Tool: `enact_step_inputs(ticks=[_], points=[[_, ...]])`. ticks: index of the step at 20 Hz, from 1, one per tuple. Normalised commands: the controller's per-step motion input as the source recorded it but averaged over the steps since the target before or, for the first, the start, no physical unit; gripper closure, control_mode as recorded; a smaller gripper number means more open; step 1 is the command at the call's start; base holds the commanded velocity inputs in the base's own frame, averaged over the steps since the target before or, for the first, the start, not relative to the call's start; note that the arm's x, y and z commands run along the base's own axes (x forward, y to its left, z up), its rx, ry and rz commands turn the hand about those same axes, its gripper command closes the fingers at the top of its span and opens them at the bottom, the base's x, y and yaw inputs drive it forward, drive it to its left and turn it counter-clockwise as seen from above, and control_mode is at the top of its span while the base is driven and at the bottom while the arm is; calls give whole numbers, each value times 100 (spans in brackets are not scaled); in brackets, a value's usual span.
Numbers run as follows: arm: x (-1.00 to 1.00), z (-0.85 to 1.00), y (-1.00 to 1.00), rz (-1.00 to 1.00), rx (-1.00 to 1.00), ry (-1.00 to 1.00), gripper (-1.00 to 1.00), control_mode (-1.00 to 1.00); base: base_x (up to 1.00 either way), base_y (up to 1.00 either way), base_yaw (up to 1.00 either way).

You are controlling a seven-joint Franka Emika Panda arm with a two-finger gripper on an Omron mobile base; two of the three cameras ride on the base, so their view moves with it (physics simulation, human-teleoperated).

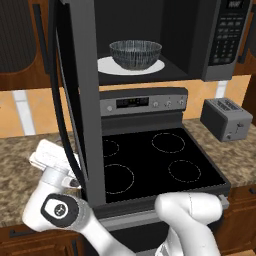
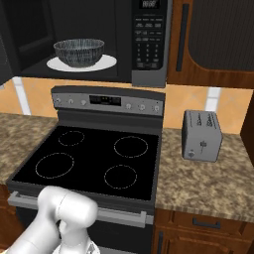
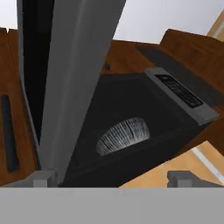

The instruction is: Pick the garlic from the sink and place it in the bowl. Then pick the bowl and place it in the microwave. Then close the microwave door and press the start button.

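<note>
Inside microwave (image 1: pixel 220 45), bowl (image 1: pixel 135 54) on turntable, door (image 1: pixel 82 100) open

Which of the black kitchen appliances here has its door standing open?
The microwave above the stove. Its door is swung out to the left, showing the bowl on the white plate inside. The stove and toaster show no open door.

Bowl (image 1: pixel 135 54) sits upright inside the microwave (image 2: pixel 149 34) cavity, on the white round turntable plate; dark streaked outside. Contents can't be seen. Microwave door (image 1: pixel 80 100) is swung wide open on the microwave's left, edge-on, dark grey with black window. Button panel on the microwave's right side.
</note>
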Motion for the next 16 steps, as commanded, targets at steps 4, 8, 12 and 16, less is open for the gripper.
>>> enact_step_inputs(ticks=[4, 8, 12, 16], points=[[-57, 38, 1, -13, 1, -27, -100, -100, 0, 0, 0], [-52, 30, -2, -16, 5, -27, -100, -100, 0, 0, 0], [-46, 26, -13, -16, 8, -28, -100, -100, 0, 0, 0], [-32, 29, -34, -18, 10, -24, -100, -100, 0, 0, 0]])
